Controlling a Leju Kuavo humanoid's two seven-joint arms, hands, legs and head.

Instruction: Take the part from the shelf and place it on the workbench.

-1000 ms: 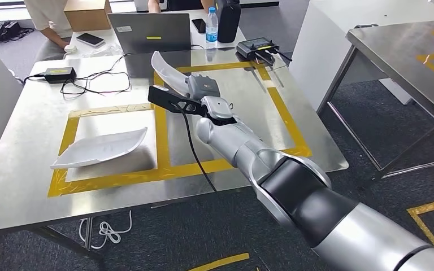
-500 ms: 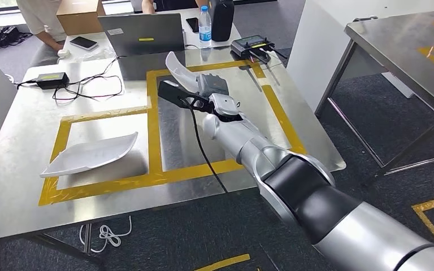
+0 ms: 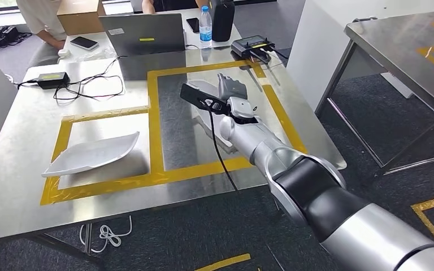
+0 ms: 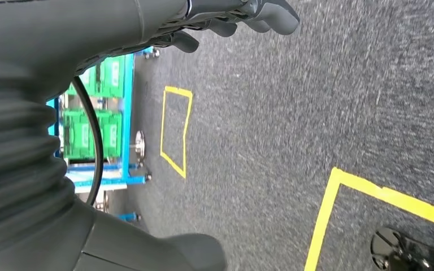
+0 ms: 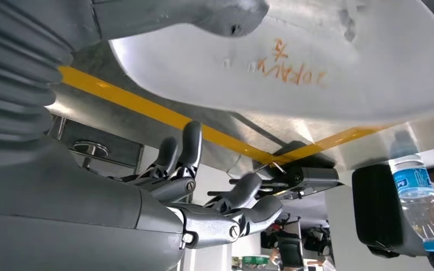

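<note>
**Over the right taped square, part low at the bench**

Over the workbench (image 3: 28, 186), head view: the right hand (image 3: 233, 97) reaches into the far right yellow square, with the white curved part (image 3: 204, 90) partly hidden beside it, low over the steel. 1 similar shell (image 3: 90, 153) lies in the left square.

Left wrist view: the left hand (image 4: 226, 17) hangs over carpet, fingers loosely open, holding nothing.

Right wrist view: the thumb rests on the part (image 5: 316, 62); the fingers (image 5: 243, 197) spread apart from it, so whether the hand grasps it I cannot tell. It looks a light, stiff, smooth shell, probably slippery; the thin rim seems the best hold.
</note>
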